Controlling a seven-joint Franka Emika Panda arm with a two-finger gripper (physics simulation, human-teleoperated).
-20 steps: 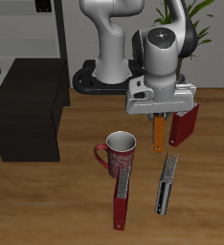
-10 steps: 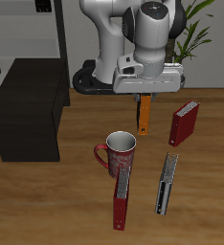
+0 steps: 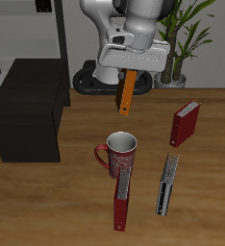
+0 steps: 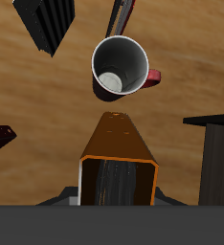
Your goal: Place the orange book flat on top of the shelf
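My gripper (image 3: 128,70) is shut on the orange book (image 3: 126,93), which hangs upright and slightly tilted below it, high above the table and above the mug. In the wrist view the orange book (image 4: 119,153) fills the middle, seen end-on with its page edge toward the camera. The shelf (image 3: 28,106), a low matte-black cabinet with a flat top, stands at the table's side, apart from the book; a corner of it shows in the wrist view (image 4: 217,158).
A red mug (image 3: 119,149) stands under the book, also in the wrist view (image 4: 122,67). A slim dark-red book (image 3: 121,197) and a dark book (image 3: 165,184) stand near the front. A thicker red book (image 3: 185,123) stands beside a potted plant (image 3: 182,29). A tall dark rack (image 3: 42,29) stands behind the shelf.
My gripper has risen and moved back and toward the shelf's side, carrying the orange book up from the table between the mug and the red book.
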